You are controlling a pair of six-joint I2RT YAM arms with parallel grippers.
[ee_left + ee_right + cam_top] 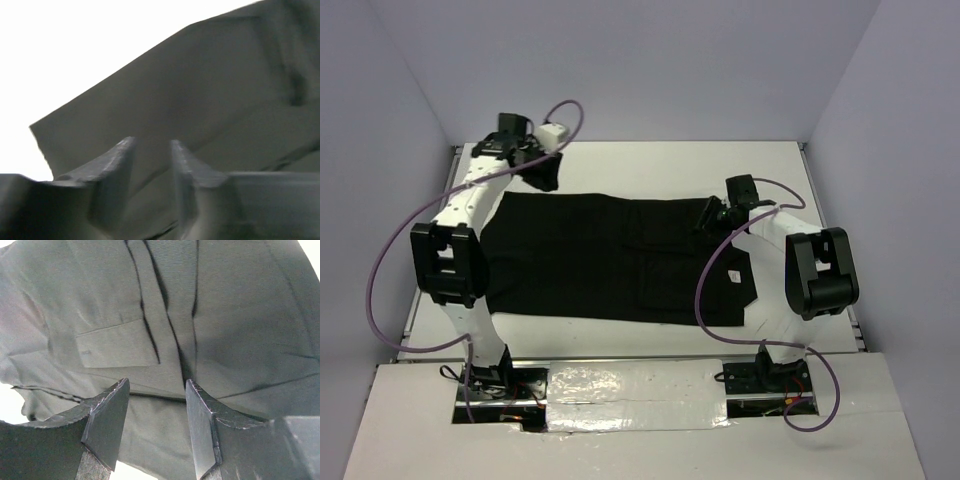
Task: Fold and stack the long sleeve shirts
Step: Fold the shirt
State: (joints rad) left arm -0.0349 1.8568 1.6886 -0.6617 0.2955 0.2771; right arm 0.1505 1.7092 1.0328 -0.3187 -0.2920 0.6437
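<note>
1. Right wrist view: the right gripper (156, 385) hangs with jaws apart and empty over the long sleeve shirt (590, 260). The left gripper (152, 145), jaws also parted, hangs at its far left corner.
2. The shirt lies flat on the table (650, 160), its long axis left to right and its white tag (731, 275) near the right end.
3. The sleeves appear tucked in; the body folds and stacking look undone.
</note>
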